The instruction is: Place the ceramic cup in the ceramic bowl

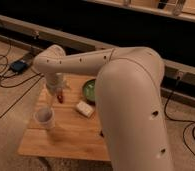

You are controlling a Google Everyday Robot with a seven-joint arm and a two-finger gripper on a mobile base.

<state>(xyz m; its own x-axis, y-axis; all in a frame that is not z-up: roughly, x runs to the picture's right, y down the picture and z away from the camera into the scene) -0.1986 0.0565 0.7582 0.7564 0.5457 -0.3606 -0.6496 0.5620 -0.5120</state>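
Ceramic cup (44, 118): pale, round, slightly tapered; upright near the left edge of the wooden table (73, 142).
Ceramic bowl (89, 90): glossy green, shallow; at the far edge, partly hidden by the arm (133, 95).
Gripper (54, 95): just above the cup; grip state cannot be told.
Nearby: cream block (83, 108) in front of the bowl; small red object (60, 98) beside the gripper.

Wht cup (44, 118), grn bowl (89, 90), cream block (84, 108), tan wood tbl (76, 136), pale tool (51, 102) just over cup
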